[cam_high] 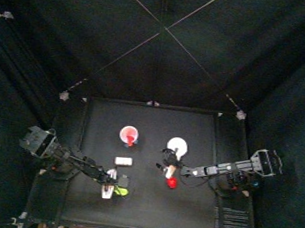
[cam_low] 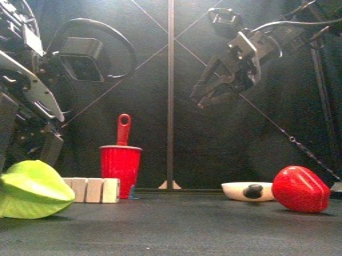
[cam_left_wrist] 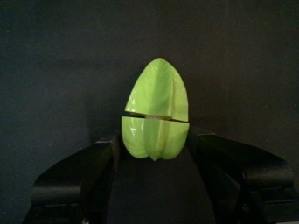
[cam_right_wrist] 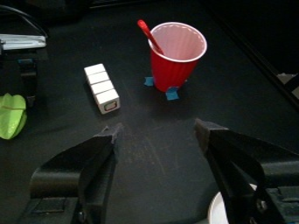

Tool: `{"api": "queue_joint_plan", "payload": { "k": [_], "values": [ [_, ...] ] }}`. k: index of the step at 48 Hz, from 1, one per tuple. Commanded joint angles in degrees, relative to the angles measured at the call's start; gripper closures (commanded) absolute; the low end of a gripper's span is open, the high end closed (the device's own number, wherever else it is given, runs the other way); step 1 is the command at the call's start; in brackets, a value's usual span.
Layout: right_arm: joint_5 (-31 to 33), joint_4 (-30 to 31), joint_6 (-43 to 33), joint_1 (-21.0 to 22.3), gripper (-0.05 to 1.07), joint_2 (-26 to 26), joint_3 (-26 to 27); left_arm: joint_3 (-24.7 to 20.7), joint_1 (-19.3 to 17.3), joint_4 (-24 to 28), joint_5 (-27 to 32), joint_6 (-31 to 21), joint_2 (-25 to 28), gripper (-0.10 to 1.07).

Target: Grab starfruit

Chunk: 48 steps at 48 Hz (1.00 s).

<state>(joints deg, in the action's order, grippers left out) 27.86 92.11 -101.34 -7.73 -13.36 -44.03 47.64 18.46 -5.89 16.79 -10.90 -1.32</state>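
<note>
**Starfruit lies straight ahead of the left claw**

The starfruit (cam_left_wrist: 158, 111) rests on the bench (cam_right_wrist: 152, 144) left of the middle, towards the front, its long axis pointing directly away from the left claw (cam_left_wrist: 158, 166), whose jaws stand spread either side of its near end, not gripping. The right claw (cam_right_wrist: 158, 153), also spread and empty, hangs well apart, facing a red cup (cam_right_wrist: 176, 52) and white blocks (cam_right_wrist: 101, 87).
</note>
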Motion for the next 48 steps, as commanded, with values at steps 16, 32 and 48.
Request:
{"api": "queue_joint_plan", "payload": {
  "k": [16,32,48],
  "values": [
    [0.18,0.18,0.09,0.00,0.06,-1.23,0.26,-1.67,-0.70,7.65,-0.88,0.00,-0.44,0.05],
    [0.18,0.09,0.09,0.00,0.06,-1.23,0.26,-1.67,-0.70,8.53,-0.88,0.26,-0.88,0.00],
    [0.09,0.18,0.09,-0.09,0.06,-1.23,0.26,-2.37,-1.05,12.48,-2.55,0.18,-0.18,-0.03]
  ]
}}
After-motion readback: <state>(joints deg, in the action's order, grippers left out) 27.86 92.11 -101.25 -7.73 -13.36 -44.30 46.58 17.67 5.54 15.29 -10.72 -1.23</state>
